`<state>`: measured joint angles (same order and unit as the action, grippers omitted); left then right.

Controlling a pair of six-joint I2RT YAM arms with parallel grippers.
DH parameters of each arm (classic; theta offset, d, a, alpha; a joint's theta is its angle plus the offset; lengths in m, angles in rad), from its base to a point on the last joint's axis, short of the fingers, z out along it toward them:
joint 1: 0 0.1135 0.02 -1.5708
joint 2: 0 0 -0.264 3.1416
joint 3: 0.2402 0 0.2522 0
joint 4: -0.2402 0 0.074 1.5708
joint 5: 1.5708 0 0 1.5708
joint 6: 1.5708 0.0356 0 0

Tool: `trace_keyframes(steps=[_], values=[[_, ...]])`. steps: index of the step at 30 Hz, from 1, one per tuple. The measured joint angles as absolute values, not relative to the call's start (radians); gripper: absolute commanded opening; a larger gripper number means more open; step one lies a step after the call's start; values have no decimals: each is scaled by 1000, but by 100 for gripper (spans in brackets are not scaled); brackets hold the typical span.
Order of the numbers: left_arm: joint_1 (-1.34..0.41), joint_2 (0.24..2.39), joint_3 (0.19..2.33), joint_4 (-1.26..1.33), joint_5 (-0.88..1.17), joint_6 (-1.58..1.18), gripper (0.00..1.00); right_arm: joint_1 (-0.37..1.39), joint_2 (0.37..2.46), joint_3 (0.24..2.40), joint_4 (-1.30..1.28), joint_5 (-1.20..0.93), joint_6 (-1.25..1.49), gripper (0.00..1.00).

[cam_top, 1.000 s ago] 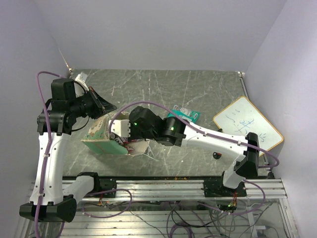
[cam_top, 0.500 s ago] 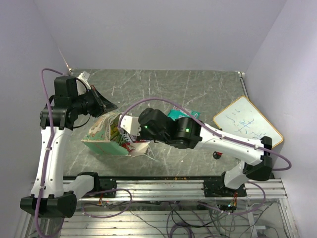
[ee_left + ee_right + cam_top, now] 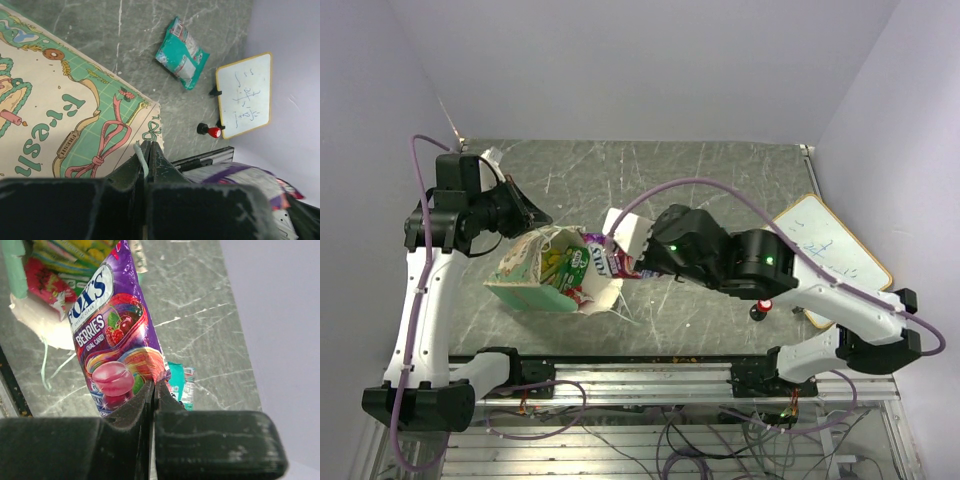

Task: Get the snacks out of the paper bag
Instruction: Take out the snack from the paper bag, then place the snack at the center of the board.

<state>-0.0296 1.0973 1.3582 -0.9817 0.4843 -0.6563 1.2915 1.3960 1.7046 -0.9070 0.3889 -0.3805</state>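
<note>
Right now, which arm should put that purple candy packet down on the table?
Right: the right gripper is shut on the purple packet at the paper bag's mouth, while the left gripper is pinching the bag's edge.

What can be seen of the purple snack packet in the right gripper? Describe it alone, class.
The purple packet is glossy foil, printed BERRIES OVAL CANDY in white, with pictured berries and a pink sweet. The right gripper is shut on one edge and holds it up; the other end points toward the mouth of the paper bag. Whether it touches the bag cannot be told.
</note>
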Motion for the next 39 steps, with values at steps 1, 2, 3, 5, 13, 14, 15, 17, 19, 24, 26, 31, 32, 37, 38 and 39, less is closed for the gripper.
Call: trace_keyframes(steps=[1,2,3,5,13,14,15,17,19,24,26,31,32,37,38,39], values=[[-30,1100,1358,-988,477,-651,7,1291,1382,1716,-911,402,-376,0],[-30,1100,1359,-993,472,-648,7,1291,1370,1724,-913,416,-373,0],[-30,1102,1359,-1000,466,-643,7,1291,1356,1729,-912,433,-369,0],[-30,1104,1366,-1018,451,-634,7,1291,1330,1729,-913,472,-363,0],[-30,1101,1400,-1069,418,-602,7,1182,1272,1655,-898,587,-347,0],[-30,1097,1399,-1071,418,-602,7,1139,1271,1638,-894,583,-347,0],[-30,1093,1399,-1073,419,-603,7,1093,1271,1621,-888,578,-345,0],[-30,1084,1399,-1077,419,-603,7,999,1271,1584,-873,561,-345,0],[-30,1076,1399,-1083,419,-603,7,924,1271,1551,-858,542,-347,0],[-30,1074,1399,-1100,419,-603,7,799,1276,1468,-808,484,-351,0],[-30,1065,1393,-1095,423,-612,7,772,1278,1428,-778,452,-351,0],[-30,1012,1322,-1066,472,-663,7,711,1325,1345,-691,348,-347,0],[-30,1008,1318,-1066,479,-667,7,698,1342,1334,-673,325,-347,0],[-30,1021,1329,-1068,499,-669,7,637,1407,1293,-588,204,-346,0],[-30,1026,1333,-1067,502,-669,7,619,1419,1284,-570,165,-347,0],[-30,1028,1335,-1066,503,-669,7,597,1430,1280,-559,128,-348,0]])
